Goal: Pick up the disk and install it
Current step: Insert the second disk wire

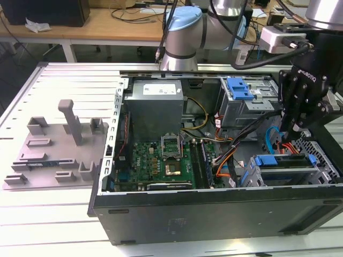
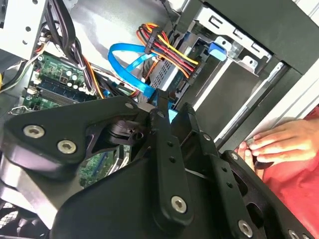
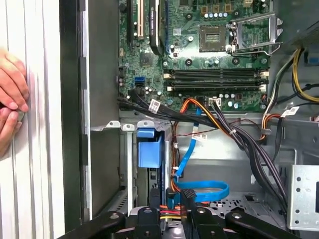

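- In the exterior view, I am hanging my black pincer (image 1: 296, 128) over the open black computer case (image 1: 214, 214) on the bench (image 1: 53, 225), just above the silver metal disk in its bright blue carrier frame (image 1: 281, 160), which is sitting in the drive cage.
- In the second wrist view, my pincer (image 2: 167, 112) is looking narrow and empty-handed; a person's hand (image 2: 276, 142) is beyond the case edge, away from my pincer.
- In the first wrist view, the blue ribbon cable (image 3: 202, 191) and orange wires (image 3: 199, 107) are crowding me; I could be snagging them.
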Robot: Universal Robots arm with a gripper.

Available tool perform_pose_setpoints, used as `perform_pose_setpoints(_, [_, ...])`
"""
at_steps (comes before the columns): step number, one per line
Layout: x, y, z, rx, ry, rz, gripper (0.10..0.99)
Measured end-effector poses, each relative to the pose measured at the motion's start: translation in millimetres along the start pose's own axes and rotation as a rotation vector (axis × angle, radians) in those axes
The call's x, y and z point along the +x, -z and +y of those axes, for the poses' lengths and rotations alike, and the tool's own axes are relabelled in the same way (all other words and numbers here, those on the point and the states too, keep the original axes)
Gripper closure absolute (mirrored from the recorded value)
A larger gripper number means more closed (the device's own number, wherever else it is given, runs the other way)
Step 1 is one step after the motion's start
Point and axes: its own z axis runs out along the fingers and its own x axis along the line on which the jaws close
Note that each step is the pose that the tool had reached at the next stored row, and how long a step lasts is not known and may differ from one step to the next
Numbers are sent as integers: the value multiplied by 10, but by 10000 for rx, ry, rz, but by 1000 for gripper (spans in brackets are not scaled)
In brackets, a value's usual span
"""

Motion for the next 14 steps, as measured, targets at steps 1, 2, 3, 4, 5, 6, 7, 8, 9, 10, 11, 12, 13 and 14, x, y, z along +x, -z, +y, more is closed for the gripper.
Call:
perform_pose_setpoints(1, [-2, -6, 6, 59, 28, 1, 780])
perform_pose_setpoints(2, [-3, -9, 16, 120, 28, 4, 780])
perform_pose_setpoints(3, [-4, -13, 42, 269, 7, 7, 780])
perform_pose_setpoints(4, [-4, -16, 66, 379, -12, 8, 780])
perform_pose_setpoints(5, [-5, -18, 89, 469, -28, 10, 780])
perform_pose_setpoints(6, [-6, -21, 121, 589, -47, 11, 780])
perform_pose_setpoints(7, [-11, -21, 121, 603, -52, 10, 780])
perform_pose_setpoints(8, [-19, -20, 121, 601, -65, 15, 780])
perform_pose_setpoints(9, [-27, -18, 121, 597, -89, 21, 780])
perform_pose_setpoints(10, [-34, -17, 121, 593, -116, 24, 780])
perform_pose_setpoints(11, [-45, -16, 120, 580, -193, 33, 780])
perform_pose_setpoints(12, [-46, -16, 116, 576, -219, 42, 780])
perform_pose_setpoints(13, [-47, -16, 108, 570, -221, 54, 780])
perform_pose_setpoints(14, [-47, -17, 103, 567, -221, 54, 780])
